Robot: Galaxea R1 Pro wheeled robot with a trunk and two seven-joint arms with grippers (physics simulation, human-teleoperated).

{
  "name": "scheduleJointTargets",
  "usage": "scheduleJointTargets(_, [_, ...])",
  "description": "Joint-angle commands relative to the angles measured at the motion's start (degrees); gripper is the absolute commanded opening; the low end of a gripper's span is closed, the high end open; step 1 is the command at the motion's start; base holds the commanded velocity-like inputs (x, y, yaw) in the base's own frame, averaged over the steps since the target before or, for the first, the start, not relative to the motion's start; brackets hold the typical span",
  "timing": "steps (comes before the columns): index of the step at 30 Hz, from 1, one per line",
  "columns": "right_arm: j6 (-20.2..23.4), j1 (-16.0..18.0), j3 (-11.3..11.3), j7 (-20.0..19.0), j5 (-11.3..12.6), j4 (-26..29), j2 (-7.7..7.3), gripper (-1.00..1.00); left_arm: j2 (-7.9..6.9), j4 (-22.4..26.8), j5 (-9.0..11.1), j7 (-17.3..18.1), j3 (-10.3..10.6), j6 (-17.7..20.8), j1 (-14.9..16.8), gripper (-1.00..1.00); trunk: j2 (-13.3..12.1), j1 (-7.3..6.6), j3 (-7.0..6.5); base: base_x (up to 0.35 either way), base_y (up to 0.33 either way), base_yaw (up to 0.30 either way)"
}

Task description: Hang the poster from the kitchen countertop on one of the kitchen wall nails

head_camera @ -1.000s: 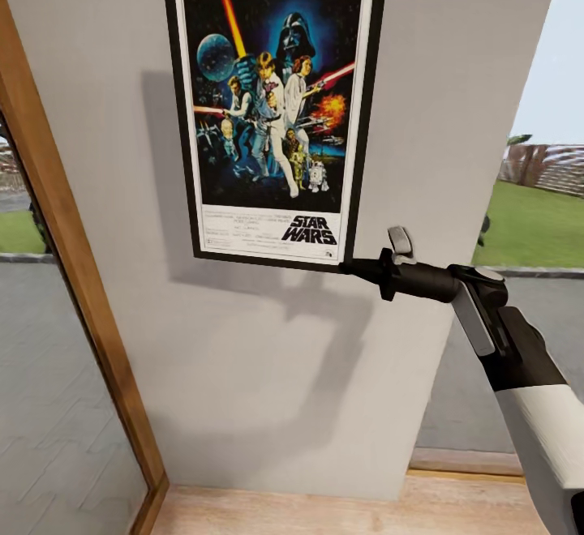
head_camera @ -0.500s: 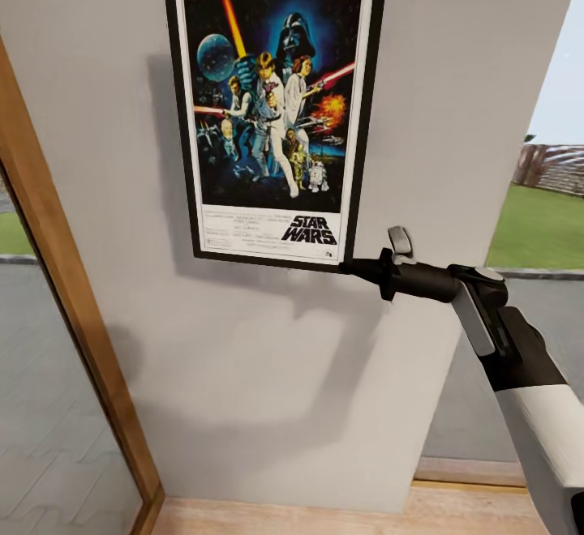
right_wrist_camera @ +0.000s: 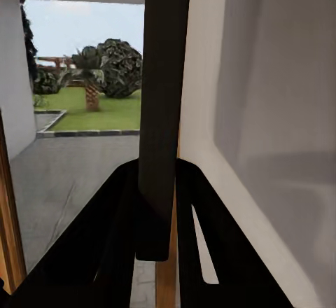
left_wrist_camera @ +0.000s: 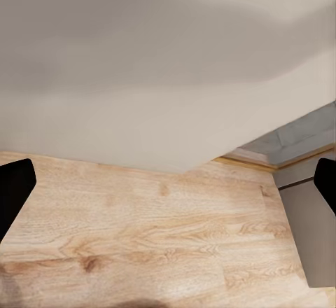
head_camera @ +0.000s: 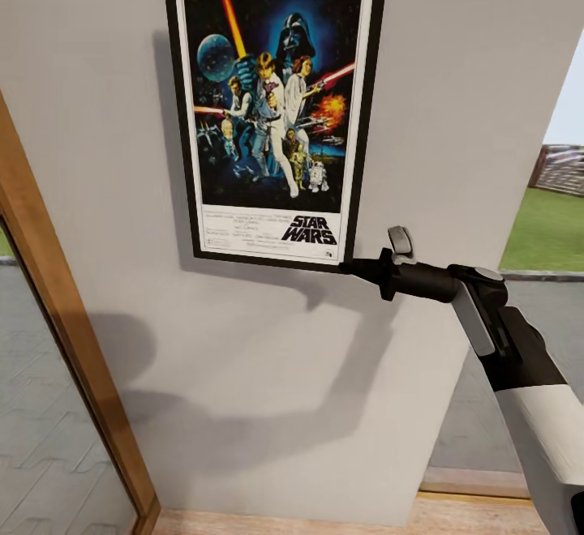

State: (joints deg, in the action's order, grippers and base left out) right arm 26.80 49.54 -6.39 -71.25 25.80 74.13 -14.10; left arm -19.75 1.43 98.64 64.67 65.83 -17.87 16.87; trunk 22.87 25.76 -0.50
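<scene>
The right gripper [head_camera: 350, 267] pinches the lower right corner of the poster [head_camera: 272, 105], which stands upright in front of the grey wall [head_camera: 454, 97], up and left of the gripper. The left gripper [left_wrist_camera: 168, 182] is spread wide above the wooden floor [left_wrist_camera: 140, 238].

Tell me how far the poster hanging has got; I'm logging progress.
Done: the black-framed Star Wars poster is off the countertop and raised against the pale grey wall. In hand: the right gripper pinches its lower corner, and the frame edge sits between the fingers. Left: seating it on a nail, which I cannot make out, then letting go.
</scene>
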Motion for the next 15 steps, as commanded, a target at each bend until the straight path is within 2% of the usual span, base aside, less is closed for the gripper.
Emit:
scheduleJointTargets(1, [0.71, 0.03, -0.12, -0.12, 0.57, -0.04, -0.05, -1.00, -0.03, 0.06, 0.41, 0.02, 0.48, -0.30, 0.00, 1.00, 0.04, 0.02, 0.03, 0.000, 0.000, 0.000])
scheduleJointTargets(15, [0.71, 0.03, -0.12, -0.12, 0.57, -0.04, -0.05, -1.00, -0.03, 0.06, 0.41, 0.02, 0.44, -0.27, 0.00, 1.00, 0.04, 0.02, 0.03, 0.000, 0.000, 0.000])
